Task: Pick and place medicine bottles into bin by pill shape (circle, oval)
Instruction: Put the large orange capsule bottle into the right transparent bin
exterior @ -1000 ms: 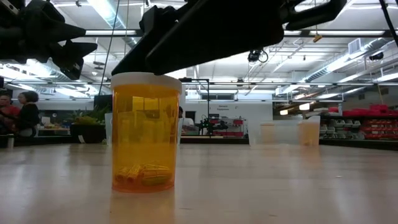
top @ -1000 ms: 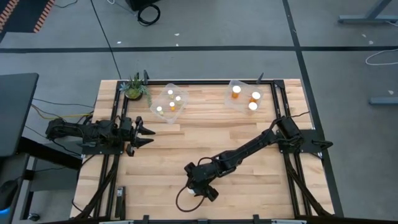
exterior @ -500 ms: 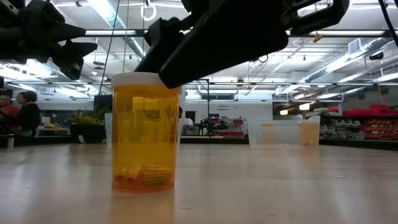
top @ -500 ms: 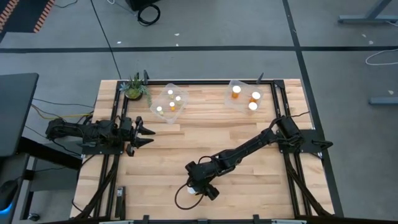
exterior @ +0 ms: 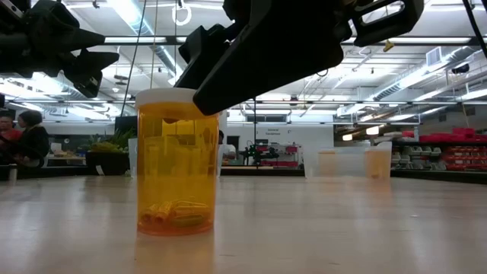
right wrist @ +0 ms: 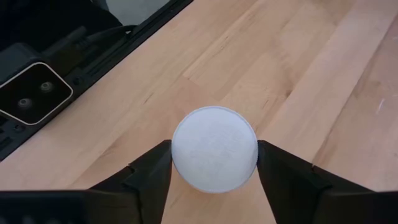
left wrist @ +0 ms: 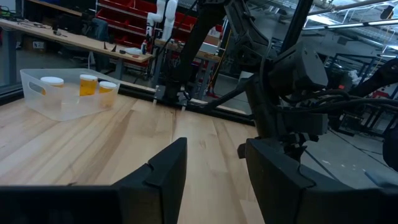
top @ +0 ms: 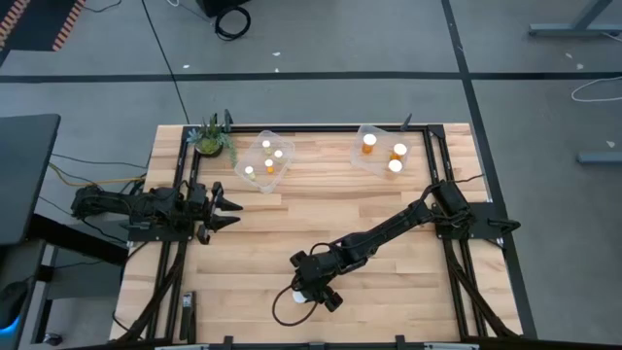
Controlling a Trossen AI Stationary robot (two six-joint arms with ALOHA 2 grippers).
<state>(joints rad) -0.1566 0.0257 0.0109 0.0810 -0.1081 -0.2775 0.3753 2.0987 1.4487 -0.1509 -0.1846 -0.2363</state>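
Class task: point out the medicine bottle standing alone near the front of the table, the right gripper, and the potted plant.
medicine bottle (exterior: 177,164): low view, on its amber body.
right gripper (right wrist: 214,171): right wrist view, midway between its fingertips, over the bottle's white cap.
potted plant (top: 210,138): high view, on its leaves.

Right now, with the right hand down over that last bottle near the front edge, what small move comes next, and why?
Probably close the right hand on the bottle. In the right wrist view its white cap sits centred between the two open fingers, and the low view shows the bottle upright on the table, so a squeeze should catch it squarely.
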